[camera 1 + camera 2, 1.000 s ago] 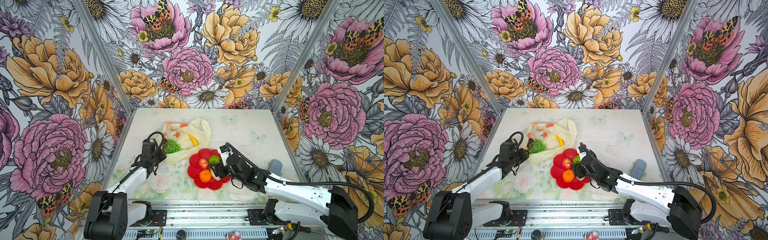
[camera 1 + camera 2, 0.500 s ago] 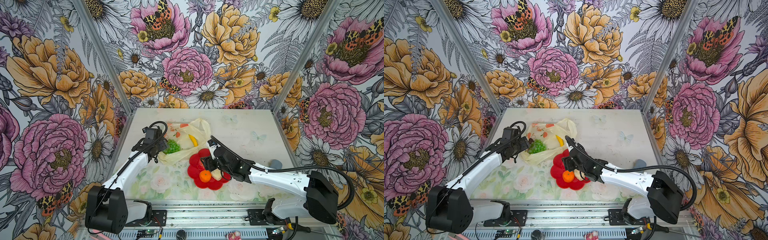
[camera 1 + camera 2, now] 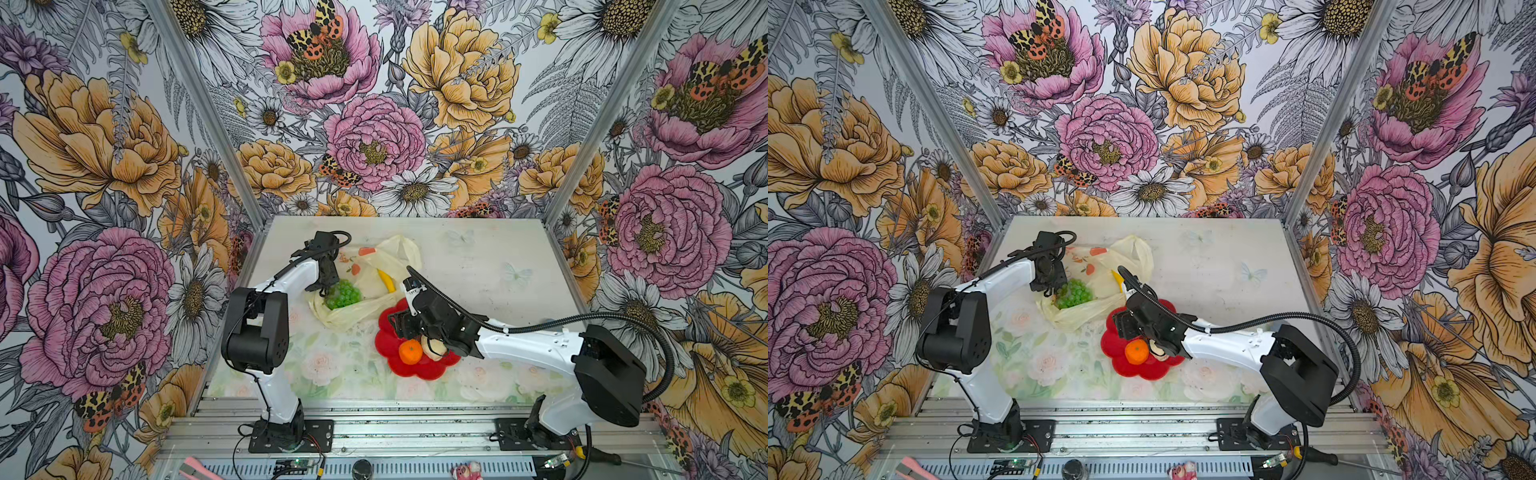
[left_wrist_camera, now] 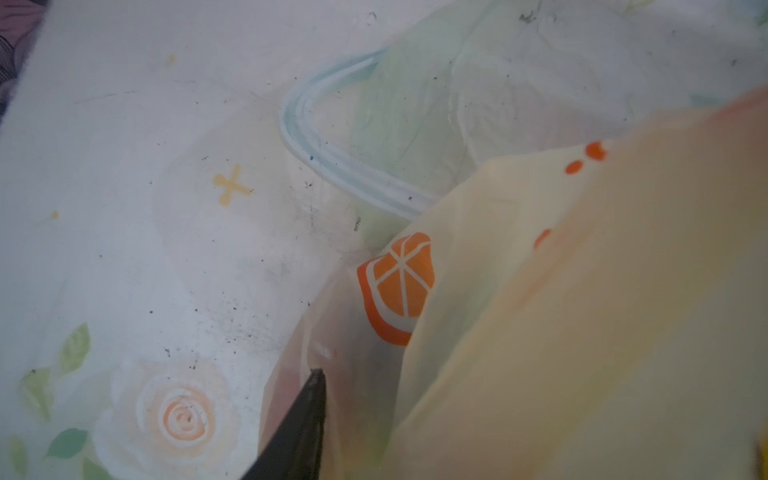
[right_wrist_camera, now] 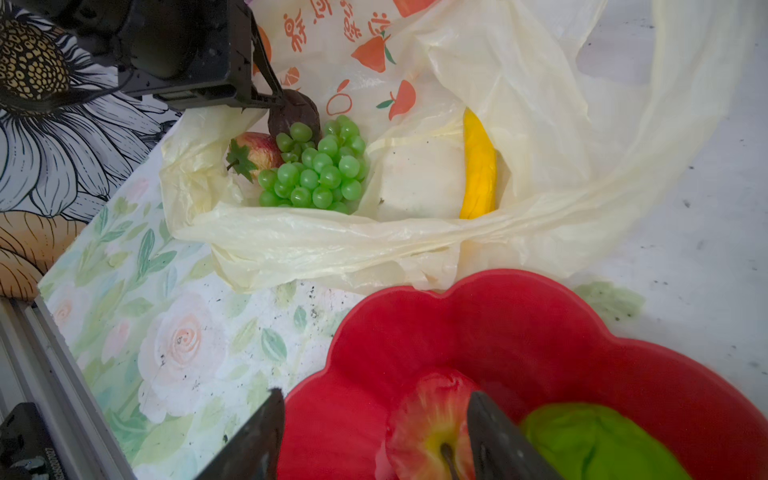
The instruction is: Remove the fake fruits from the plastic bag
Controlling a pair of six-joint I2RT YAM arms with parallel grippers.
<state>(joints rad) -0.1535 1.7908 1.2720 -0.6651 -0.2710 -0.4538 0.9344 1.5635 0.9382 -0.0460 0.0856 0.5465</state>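
Note:
The pale-yellow plastic bag (image 3: 365,309) (image 5: 519,104) lies open on the table. Inside it are the green grapes (image 3: 343,294) (image 5: 320,170), a banana (image 5: 480,166), a strawberry (image 5: 253,156) and a dark plum (image 5: 295,110). My left gripper (image 3: 328,286) reaches into the bag's mouth with its tips at the plum. In the left wrist view one finger (image 4: 303,415) shows against the bag's film (image 4: 582,291), which hides the other. My right gripper (image 5: 374,436) hangs open over the red plate (image 5: 519,324), above an apple (image 5: 432,424) and beside a green fruit (image 5: 594,440). An orange (image 3: 410,351) and a cream piece (image 3: 433,348) also lie on the plate.
Flowered walls close in the table on three sides. An aluminium rail (image 3: 374,411) runs along the front edge. A pink tool (image 3: 195,471) and a small pink toy (image 3: 464,471) lie below that rail.
My left arm has stretched farther back, bringing its gripper down into the bag by the grapes. My right gripper has moved across the plate toward the bag, jaws still open.

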